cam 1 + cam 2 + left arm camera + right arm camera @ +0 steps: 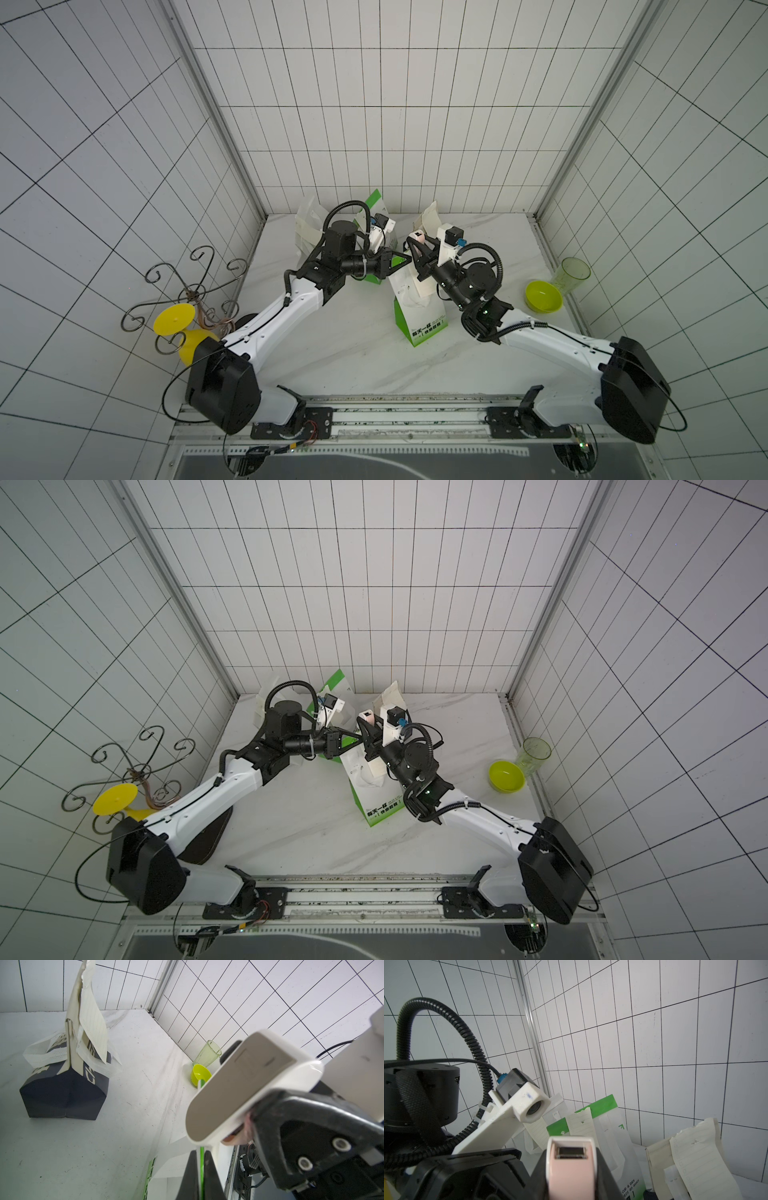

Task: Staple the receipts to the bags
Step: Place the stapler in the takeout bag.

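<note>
1. The left hand [405, 260] is clamped tight on the top edge of the middle green-and-white bag [420, 322]. In the left wrist view its black fingers [190, 1178] pinch the bag's green strip between them.
2. That bag is near the middle of the table [353, 365], a little toward the right edge, with its printed face toward the front edge.
3. The right hand [415, 246] grips a pink-and-white stapler [571, 1167], its fingers partly closed around the body. The stapler is raised above the bag's top, just beside the left hand's tips.
4. A cream slip [422, 286] lies against the upper part of that bag, under the right wrist. Whether it is fastened cannot be told.
5. A white bag [305, 226] stands at the back edge toward the back-left corner, with a lined receipt [536, 1132] on its front.
6. The rear green-and-white bag [374, 202] stands just beside it at the back edge, and a notched receipt [580, 1122] hangs from its top.
7. The navy bag [62, 1093] is at the back edge, right of centre. Its white handles droop, and a curled receipt [93, 1028] hangs from its folded top.
8. A lime-green bowl [542, 296] and a translucent green cup [571, 274] sit close together at the right edge.
</note>
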`<state>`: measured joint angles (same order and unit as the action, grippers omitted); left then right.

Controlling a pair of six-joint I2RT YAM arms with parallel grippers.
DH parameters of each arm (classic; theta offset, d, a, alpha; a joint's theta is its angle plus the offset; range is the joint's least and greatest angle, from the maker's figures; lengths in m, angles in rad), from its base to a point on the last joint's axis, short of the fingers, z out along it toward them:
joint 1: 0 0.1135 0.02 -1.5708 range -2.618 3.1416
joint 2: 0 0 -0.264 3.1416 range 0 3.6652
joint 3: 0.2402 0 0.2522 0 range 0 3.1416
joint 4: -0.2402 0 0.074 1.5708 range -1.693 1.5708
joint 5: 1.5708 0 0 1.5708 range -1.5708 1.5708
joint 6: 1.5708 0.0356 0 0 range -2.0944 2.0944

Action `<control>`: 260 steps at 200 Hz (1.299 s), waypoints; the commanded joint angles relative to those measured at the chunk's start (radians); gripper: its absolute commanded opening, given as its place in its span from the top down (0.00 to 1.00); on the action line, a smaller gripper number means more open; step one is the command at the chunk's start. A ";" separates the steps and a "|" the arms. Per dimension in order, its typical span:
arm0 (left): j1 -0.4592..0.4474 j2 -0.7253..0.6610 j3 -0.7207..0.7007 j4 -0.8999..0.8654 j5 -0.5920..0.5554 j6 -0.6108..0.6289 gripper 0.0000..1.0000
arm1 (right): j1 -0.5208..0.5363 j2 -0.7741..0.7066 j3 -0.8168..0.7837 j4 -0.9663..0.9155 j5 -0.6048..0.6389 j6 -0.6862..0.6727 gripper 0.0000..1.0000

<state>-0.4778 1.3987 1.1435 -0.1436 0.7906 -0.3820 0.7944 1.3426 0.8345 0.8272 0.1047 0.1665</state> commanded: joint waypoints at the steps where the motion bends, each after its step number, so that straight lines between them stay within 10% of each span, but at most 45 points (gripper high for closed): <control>1: -0.006 -0.024 -0.004 0.036 0.023 -0.002 1.00 | 0.008 0.007 -0.013 0.029 0.022 -0.028 1.00; 104: -0.044 -0.074 0.030 -0.037 -0.222 0.167 1.00 | 0.029 0.006 0.052 -0.189 0.055 -0.009 1.00; 260: 0.004 -0.127 -0.082 0.125 -0.089 0.336 1.00 | 0.078 -0.226 0.055 -0.583 -0.028 0.086 0.38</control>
<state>-0.4980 1.2911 1.0451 -0.0834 0.6182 -0.0963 0.8650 1.1992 0.8677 0.3283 0.1318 0.2462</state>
